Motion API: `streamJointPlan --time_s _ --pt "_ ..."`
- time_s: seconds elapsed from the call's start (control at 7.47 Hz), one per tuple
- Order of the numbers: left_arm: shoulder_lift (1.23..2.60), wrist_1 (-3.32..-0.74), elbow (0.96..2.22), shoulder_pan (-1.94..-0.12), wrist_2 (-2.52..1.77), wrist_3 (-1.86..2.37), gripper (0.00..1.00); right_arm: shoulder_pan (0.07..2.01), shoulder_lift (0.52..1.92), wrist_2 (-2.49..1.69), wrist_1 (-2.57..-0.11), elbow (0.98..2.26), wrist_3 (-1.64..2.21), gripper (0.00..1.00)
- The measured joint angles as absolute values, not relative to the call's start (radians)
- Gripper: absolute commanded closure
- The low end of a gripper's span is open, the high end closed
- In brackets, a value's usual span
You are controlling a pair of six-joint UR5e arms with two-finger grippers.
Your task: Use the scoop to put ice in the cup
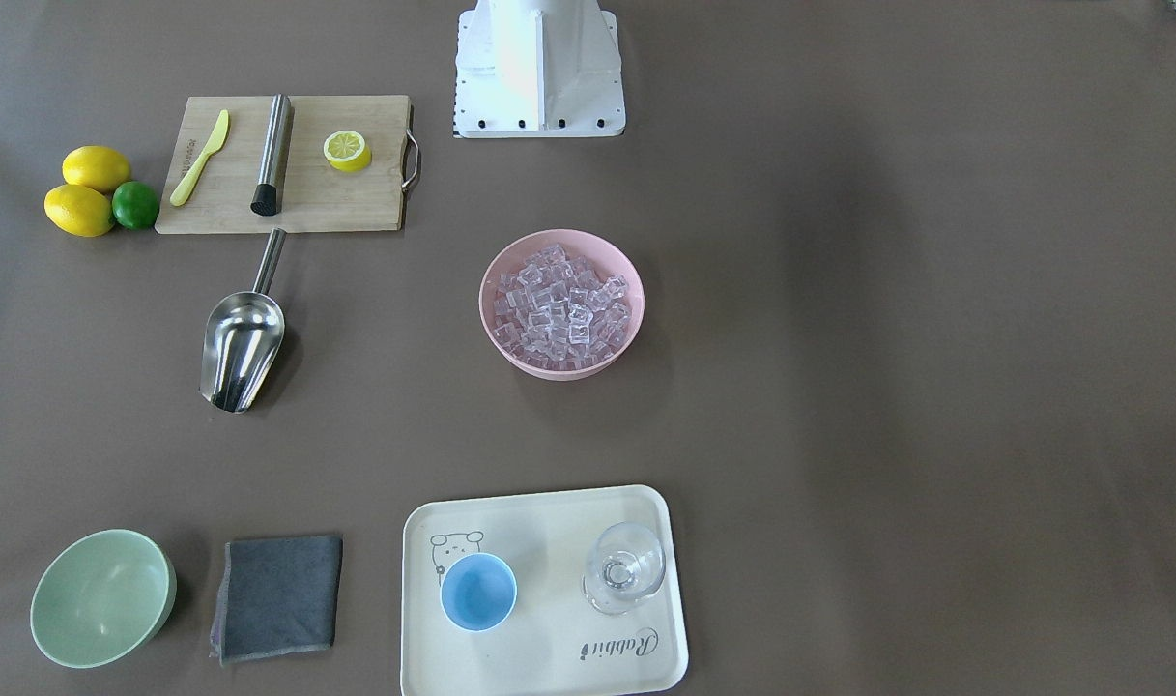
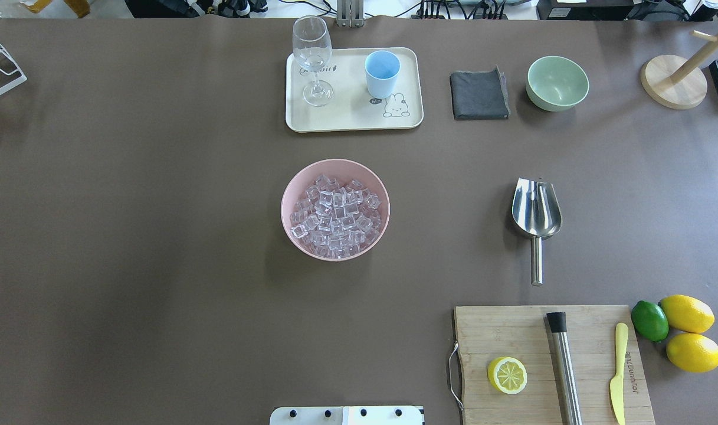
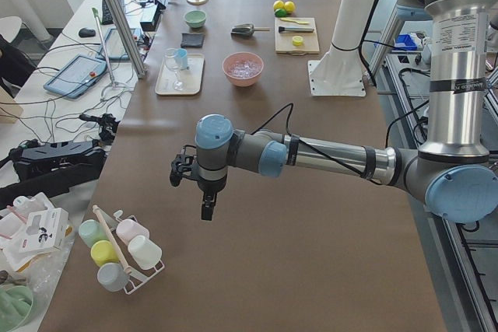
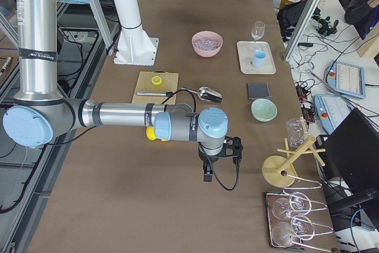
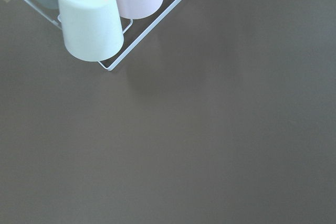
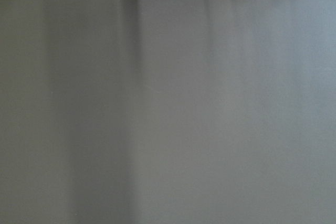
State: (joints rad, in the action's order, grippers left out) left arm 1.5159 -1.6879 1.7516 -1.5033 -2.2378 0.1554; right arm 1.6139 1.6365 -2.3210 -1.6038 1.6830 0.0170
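The left arm [image 3: 327, 157] stretches low over the near end of the table [image 2: 158, 283], the left gripper [image 3: 207, 206] hanging beside a rack of cups [image 3: 120, 258]; the right gripper [image 4: 208, 172] hangs at the opposite end; whether either tool's jaws stand apart or together cannot be told from these side views.

Seen from overhead, the task looks unstarted; the cream tray [image 2: 409, 118] sits at 12 o'clock of the pink bowl [image 2: 288, 195]; the scoop [image 2: 535, 209] lies ungripped at the bowl's 3 o'clock, handle toward the robot; the cup [image 2: 382, 74] stands upright on the tray, apparently empty; the ice [image 2: 335, 215] fills the bowl.

Lifting the scoop, loading it and tipping it all remain.

The surface is smooth, matte brown; a cluttered bench [image 3: 47, 114] with cables flanks it.
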Motion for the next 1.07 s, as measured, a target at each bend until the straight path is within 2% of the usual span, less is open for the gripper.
streamJointPlan --time_s 0.67,1.07 --pt "1.526 -1.862 1.77 -1.409 -2.285 0.154 0.03 1.313 1.666 -2.322 -1.587 1.971 0.621 0.02" --pt "1.531 -2.124 1.745 -1.344 -2.346 0.151 0.03 1.078 1.649 -2.251 -1.473 2.042 1.012 0.02"
